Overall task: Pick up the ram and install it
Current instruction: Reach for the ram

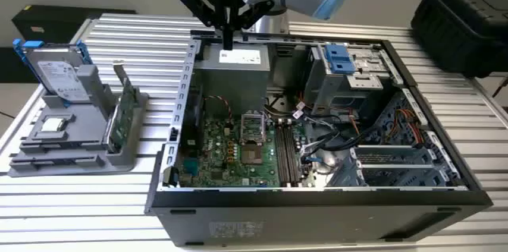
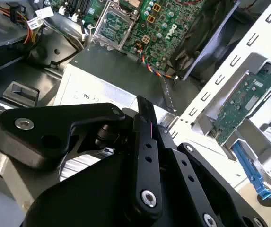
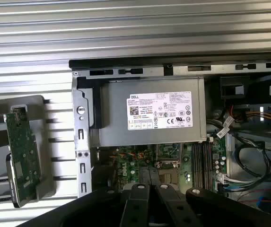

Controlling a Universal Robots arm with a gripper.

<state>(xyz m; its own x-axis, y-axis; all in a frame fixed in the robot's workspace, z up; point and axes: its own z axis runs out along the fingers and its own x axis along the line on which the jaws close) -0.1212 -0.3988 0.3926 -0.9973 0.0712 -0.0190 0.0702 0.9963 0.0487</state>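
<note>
The gripper (image 1: 228, 44) hangs just above the power supply (image 1: 232, 72), pressed together tip to tip (nothing seen between). The ram can't be picked out with certainty; the memory slots (image 1: 289, 152) sit near the power supply, on the motherboard (image 1: 230, 154).

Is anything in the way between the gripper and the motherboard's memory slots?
The power supply sits directly under the gripper. The memory slots lie beside it on the motherboard, uncovered from above; cables run along their side toward the exterior view's right.
</note>
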